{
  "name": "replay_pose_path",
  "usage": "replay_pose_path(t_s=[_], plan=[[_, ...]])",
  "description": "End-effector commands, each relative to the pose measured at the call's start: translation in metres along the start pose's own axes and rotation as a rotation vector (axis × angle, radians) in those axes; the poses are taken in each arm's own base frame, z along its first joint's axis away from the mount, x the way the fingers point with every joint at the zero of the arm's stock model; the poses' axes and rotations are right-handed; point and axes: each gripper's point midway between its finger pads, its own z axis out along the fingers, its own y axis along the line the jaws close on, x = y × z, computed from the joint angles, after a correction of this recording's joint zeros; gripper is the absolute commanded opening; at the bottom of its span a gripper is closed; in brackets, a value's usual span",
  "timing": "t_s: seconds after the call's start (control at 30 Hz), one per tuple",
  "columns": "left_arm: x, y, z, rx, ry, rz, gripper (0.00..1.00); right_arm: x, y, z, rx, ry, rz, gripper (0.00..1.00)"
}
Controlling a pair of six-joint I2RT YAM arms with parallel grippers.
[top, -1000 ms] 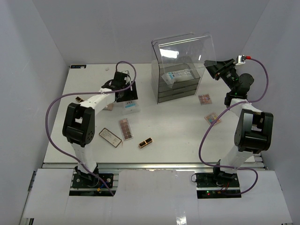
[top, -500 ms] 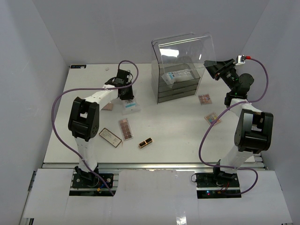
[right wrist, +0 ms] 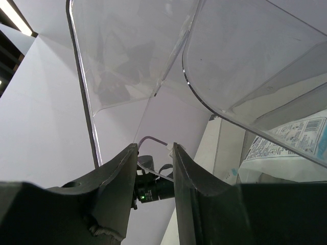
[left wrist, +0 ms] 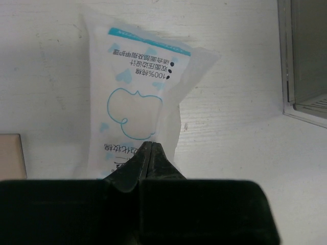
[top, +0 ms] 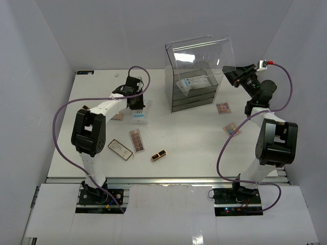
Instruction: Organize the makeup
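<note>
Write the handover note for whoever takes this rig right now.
Left hand: shut, tips pinching the near edge of a sachet and holding it up above the table, left of the clear box.
Right hand: at the right corner of the raised lid, jaws partly apart; whether it grips the lid is unclear.
Done: another sachet lies in the box's top compartment.
Left to do: the pinched sachet, the lipstick, the long palette and the brown palette beside it, and the pink palette and the multicoloured palette right of the box.
</note>
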Motion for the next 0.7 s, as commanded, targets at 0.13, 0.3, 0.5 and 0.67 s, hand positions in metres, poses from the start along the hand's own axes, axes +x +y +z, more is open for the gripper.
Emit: replay_pose_path(t_s=[0.13, 0.3, 0.5, 0.67], plan=[[-0.038, -0.032, -0.091, 0.166, -0.208, 0.044, 0.0, 0.0, 0.038, -0.002, -0.099, 0.005, -0.093, 0.41], [-0.03, -0.04, -0.129, 0.239, -0.26, 0.045, 0.0, 0.001, 0.036, -0.002, -0.096, 0.007, -0.095, 0.41], [0.0, -0.058, -0.156, 0.361, -0.268, 0.063, 0.0, 0.001, 0.035, -0.002, -0.094, 0.009, -0.098, 0.41], [0.022, -0.049, -0.14, 0.312, -0.204, 0.08, 0.3, 0.002, 0.034, -0.003, -0.089, 0.007, -0.099, 0.41]])
